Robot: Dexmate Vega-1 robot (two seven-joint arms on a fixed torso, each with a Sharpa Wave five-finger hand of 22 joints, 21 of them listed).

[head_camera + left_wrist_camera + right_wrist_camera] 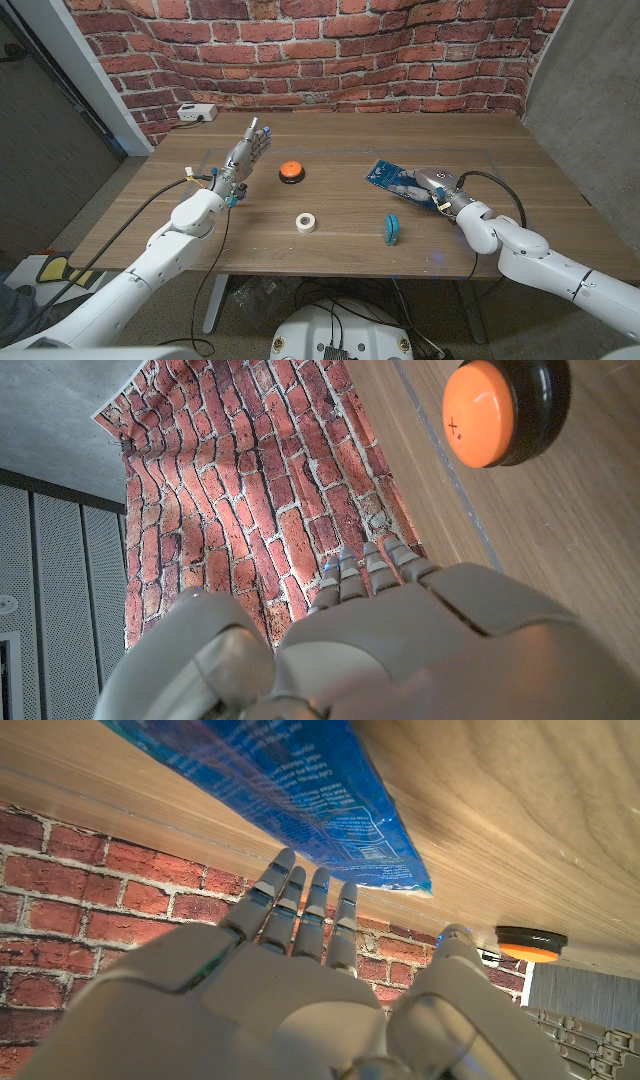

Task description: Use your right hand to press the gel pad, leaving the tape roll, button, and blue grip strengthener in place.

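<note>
While the right hand point(440, 187) lies over the near end of the blue gel pad point(392, 177), the pad itself sits flat on the wooden counter point(340, 235) toward the robot's right side, its far end sticking out beyond the fingers. From the right wrist view the fingers point(300, 905) are stretched out straight and close together, reaching toward the pad's printed blue surface point(290, 790); they grip nothing, and whether the palm actually bears down on the pad is hard to tell from these angles.

On the robot's left, the left hand point(245, 155) is raised over the counter with its fingers extended and slightly apart, holding nothing. The left wrist view shows its fingertips point(365, 565) pointing toward the brick wall point(300, 50), with the orange button point(495, 410) off to one side.

That orange button point(291, 172), set in a black base, stands near the middle of the counter, just beside the left hand. A white tape roll point(306, 222) lies flat nearer the robot, well apart from both hands. The blue grip strengthener point(392, 229) rests on the counter near the right forearm, between the tape roll and the right hand. A white power strip point(197, 113) sits at the counter's far left corner.
</note>
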